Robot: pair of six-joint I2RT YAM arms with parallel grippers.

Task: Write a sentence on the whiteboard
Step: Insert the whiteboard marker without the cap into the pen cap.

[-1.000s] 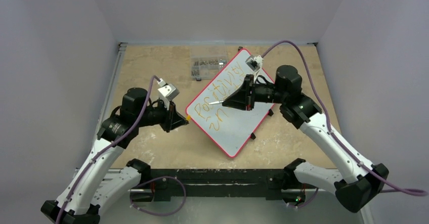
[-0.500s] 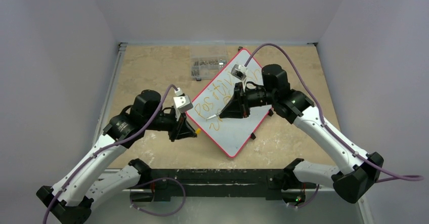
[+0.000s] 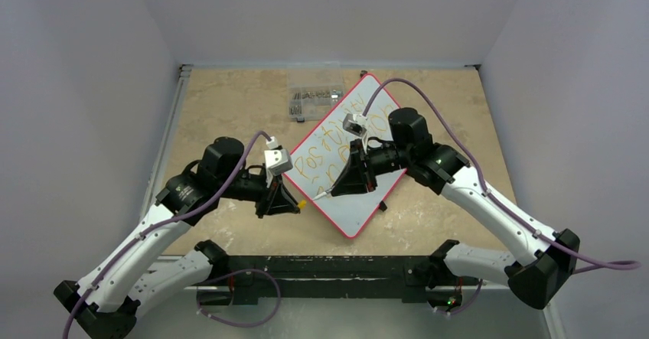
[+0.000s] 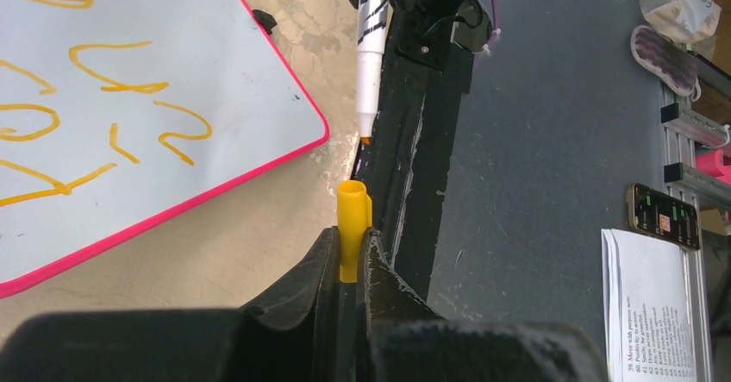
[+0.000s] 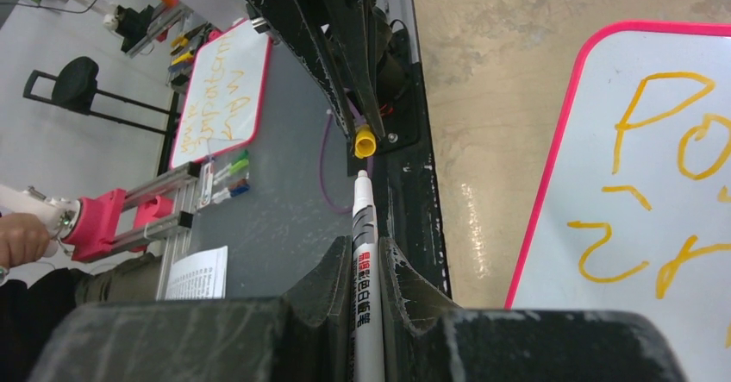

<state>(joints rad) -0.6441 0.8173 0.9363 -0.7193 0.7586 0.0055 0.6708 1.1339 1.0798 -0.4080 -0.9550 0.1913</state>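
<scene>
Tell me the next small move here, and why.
Probably ease the right gripper forward so the tip of the marker enters the yellow cap held in the left gripper. The tip points at the cap's open mouth with a small gap between them, roughly in line, and both are off the whiteboard.

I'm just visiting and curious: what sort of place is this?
Probably a robotics lab or test bench: a left arm and right arm bolted to a table inside plain white walls, a lettered whiteboard, and a second lettered board beside aluminium framing beyond.
</scene>
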